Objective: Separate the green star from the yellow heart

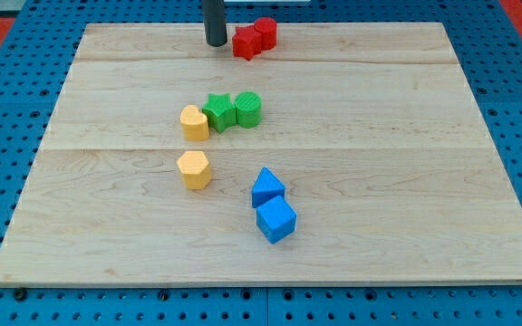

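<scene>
The green star lies near the board's middle, toward the view's top. The yellow heart sits against its left side, touching it. A green round block touches the star's right side. My tip is at the view's top edge of the board, well above the star and heart and apart from them. It stands just left of a red block.
A second red block sits right of the first, touching it. A yellow hexagon-like block lies below the heart. Two blue blocks lie together lower right of it. The wooden board rests on a blue pegboard.
</scene>
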Available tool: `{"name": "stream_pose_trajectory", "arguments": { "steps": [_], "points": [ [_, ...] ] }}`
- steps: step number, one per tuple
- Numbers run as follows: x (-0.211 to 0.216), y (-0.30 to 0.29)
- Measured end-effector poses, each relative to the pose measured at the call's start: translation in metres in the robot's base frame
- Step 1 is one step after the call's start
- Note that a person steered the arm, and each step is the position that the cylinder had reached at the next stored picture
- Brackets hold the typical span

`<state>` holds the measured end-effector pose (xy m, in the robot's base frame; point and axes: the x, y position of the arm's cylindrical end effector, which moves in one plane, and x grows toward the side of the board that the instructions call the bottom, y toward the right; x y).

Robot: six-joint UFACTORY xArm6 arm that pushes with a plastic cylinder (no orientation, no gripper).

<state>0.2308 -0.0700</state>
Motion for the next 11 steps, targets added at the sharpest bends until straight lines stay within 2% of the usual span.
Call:
{"name": "stream_pose_trajectory", "arguments": {
  "steps": [2,3,4,5,6,7,10,11],
  "points": [
    [0.014,0.002],
    [0.064,0.005],
    [0.072,-0.017],
    [0.11,-0.018],
    [0.113,-0.018],
    [0.138,0.003],
    [0.175,-0.006],
    [0.188,0.013]
  ]
}}
